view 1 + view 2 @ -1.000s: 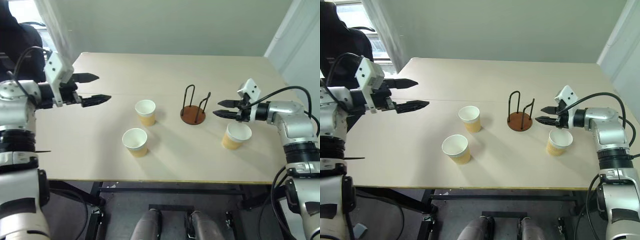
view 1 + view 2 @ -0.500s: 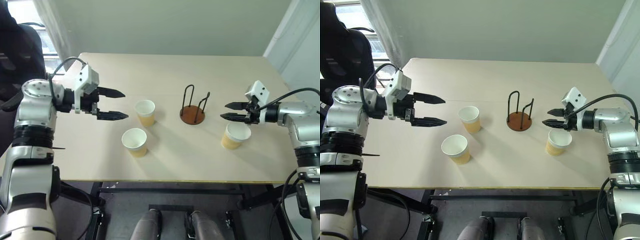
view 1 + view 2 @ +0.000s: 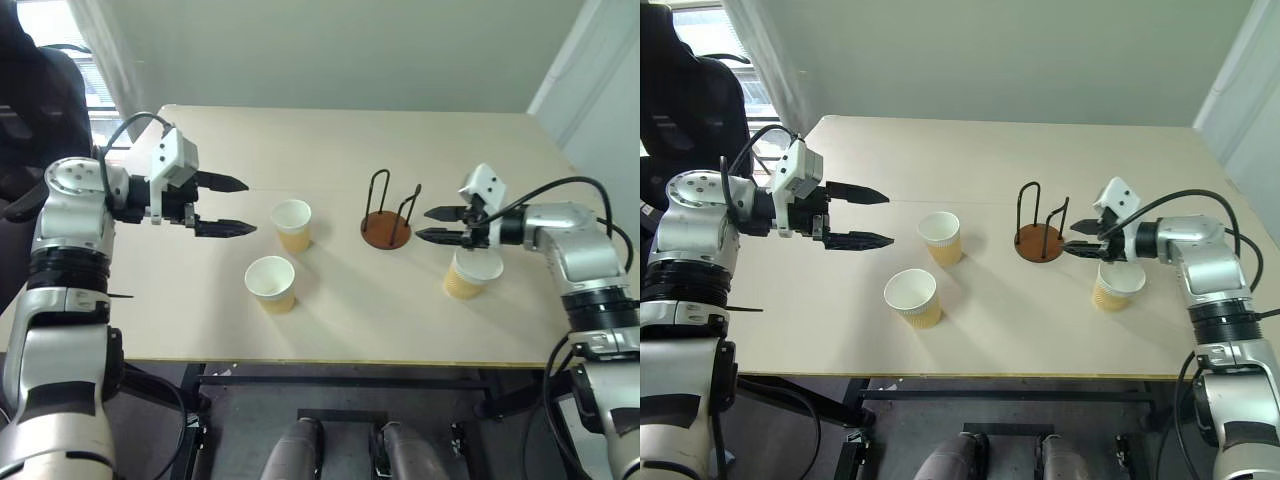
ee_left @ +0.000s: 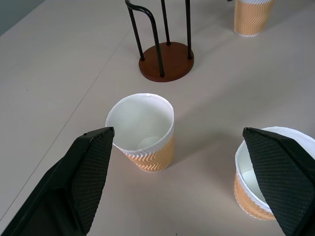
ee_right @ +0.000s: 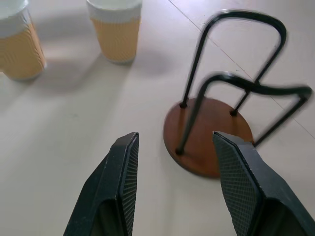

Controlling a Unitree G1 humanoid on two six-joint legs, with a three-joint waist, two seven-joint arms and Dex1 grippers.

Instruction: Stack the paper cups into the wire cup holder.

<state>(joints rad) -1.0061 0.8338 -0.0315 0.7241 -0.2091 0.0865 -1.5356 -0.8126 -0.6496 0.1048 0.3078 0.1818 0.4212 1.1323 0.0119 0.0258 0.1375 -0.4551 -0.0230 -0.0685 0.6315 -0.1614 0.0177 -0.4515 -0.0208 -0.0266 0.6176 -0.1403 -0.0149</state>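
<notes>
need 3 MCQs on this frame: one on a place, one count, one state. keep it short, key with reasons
1. Where does the wire cup holder with the reddish-brown disc base stand?
A. Between the middle cup and the cup on the robot's right
B. At the table's near edge
C. Left of all cups

2. How many tan-walled, white-rimmed paper cups are on the pale table?
A. Two
B. Three
C. Four

3. What state is the holder in?
A. One cup inside
B. Tipped over
C. Upright and empty

Key:
1 A, it sits between those two cups in the head views.
2 B, three cups stand apart on the table.
3 C, its black wire loops rise from the flat base with no cup in them.
</notes>
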